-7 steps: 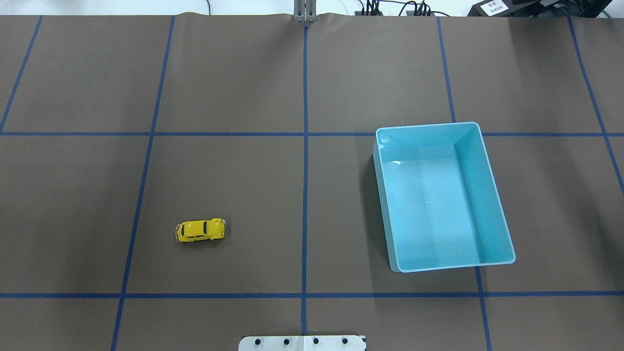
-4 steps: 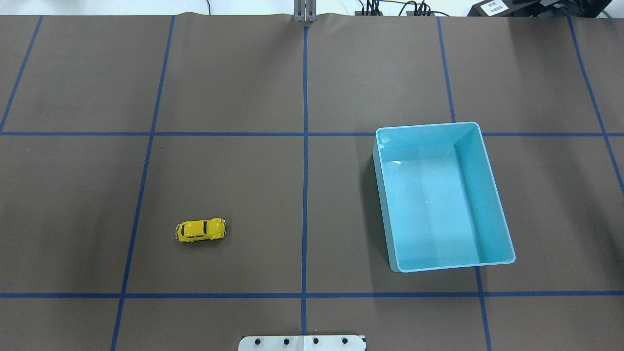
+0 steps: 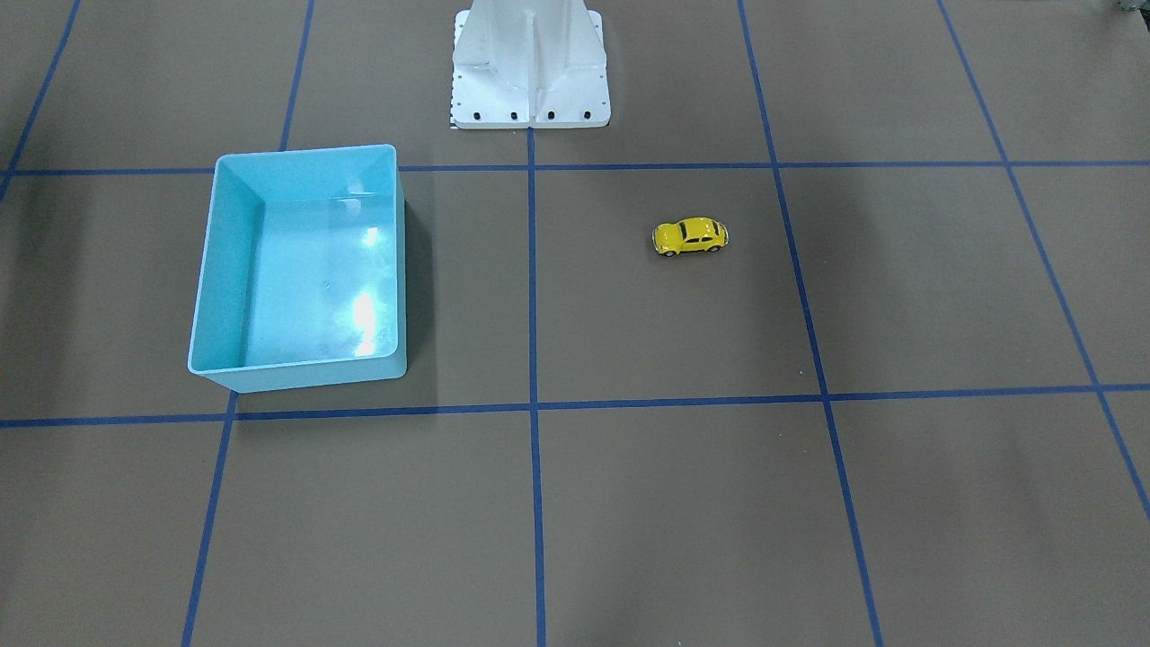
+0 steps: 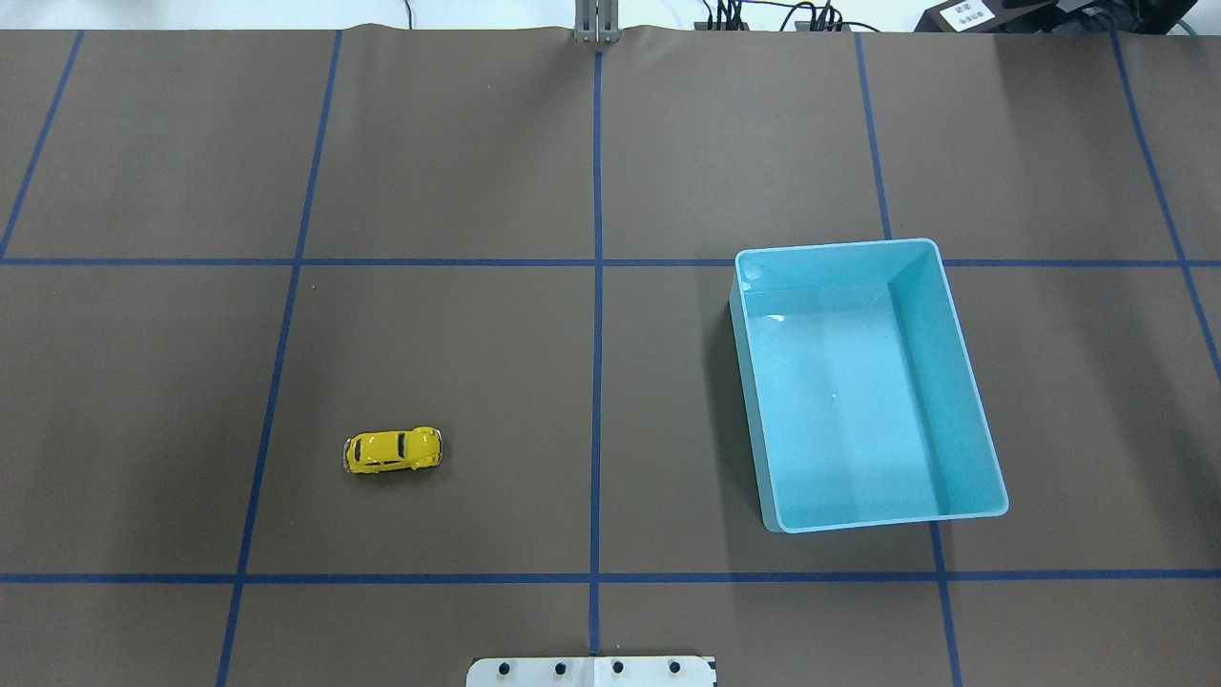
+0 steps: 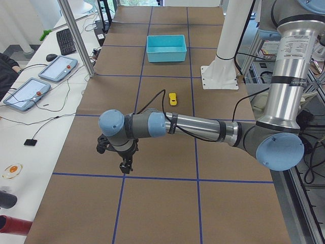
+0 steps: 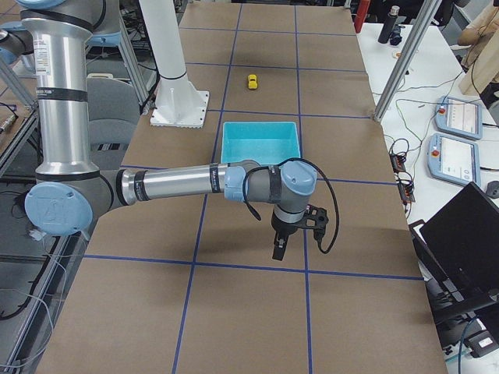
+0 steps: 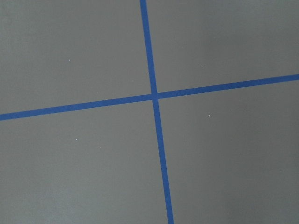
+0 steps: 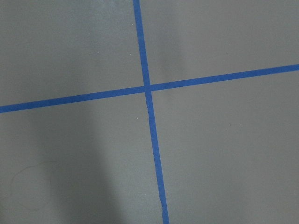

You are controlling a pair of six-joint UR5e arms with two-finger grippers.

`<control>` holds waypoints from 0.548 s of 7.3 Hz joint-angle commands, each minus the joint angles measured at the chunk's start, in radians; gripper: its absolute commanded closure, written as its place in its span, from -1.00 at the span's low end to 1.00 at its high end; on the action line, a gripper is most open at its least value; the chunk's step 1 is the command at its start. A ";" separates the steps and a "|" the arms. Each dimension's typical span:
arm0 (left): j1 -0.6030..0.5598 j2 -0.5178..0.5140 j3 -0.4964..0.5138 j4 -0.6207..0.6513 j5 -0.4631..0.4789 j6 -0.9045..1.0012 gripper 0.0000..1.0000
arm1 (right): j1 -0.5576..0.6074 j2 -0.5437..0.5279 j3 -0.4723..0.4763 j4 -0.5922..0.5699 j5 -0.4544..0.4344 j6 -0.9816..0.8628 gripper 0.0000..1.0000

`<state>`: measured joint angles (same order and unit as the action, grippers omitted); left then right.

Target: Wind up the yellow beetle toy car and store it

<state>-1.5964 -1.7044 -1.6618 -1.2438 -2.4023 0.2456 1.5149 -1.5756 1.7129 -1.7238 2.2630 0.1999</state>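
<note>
My left claw [image 5: 124, 165] hangs over bare table [image 4: 458, 334] far out left, outside the overhead view. It shows only from the side camera, and it is wide open; the car isn't in it.

The yellow beetle toy car [image 4: 393, 450] sits on its wheels on the table, left of the centre tape line [image 4: 597, 382] and well apart from everything.

Right of that line is the light blue bin [image 4: 940, 382], nothing inside.

Far right is my right claw [image 6: 278, 248], also over bare table. It is wide open too.

Change over the last second: my claws have shifted a little. Car and bin are in the same spots, and no arm has entered the overhead view. I judge the task not started. The likely first move is my left arm reaching for the car.
</note>
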 commanded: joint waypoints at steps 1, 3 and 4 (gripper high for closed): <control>0.015 -0.001 -0.119 0.064 0.012 -0.037 -1.00 | 0.001 -0.001 -0.001 0.001 0.001 -0.001 -1.00; 0.135 -0.004 -0.265 0.061 0.017 -0.133 -1.00 | -0.001 -0.003 -0.009 0.000 0.007 0.001 -1.00; 0.212 -0.008 -0.342 0.058 0.081 -0.147 -1.00 | -0.001 -0.001 -0.009 0.001 0.007 -0.001 -1.00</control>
<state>-1.4720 -1.7093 -1.9074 -1.1835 -2.3724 0.1323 1.5147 -1.5779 1.7065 -1.7238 2.2692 0.2005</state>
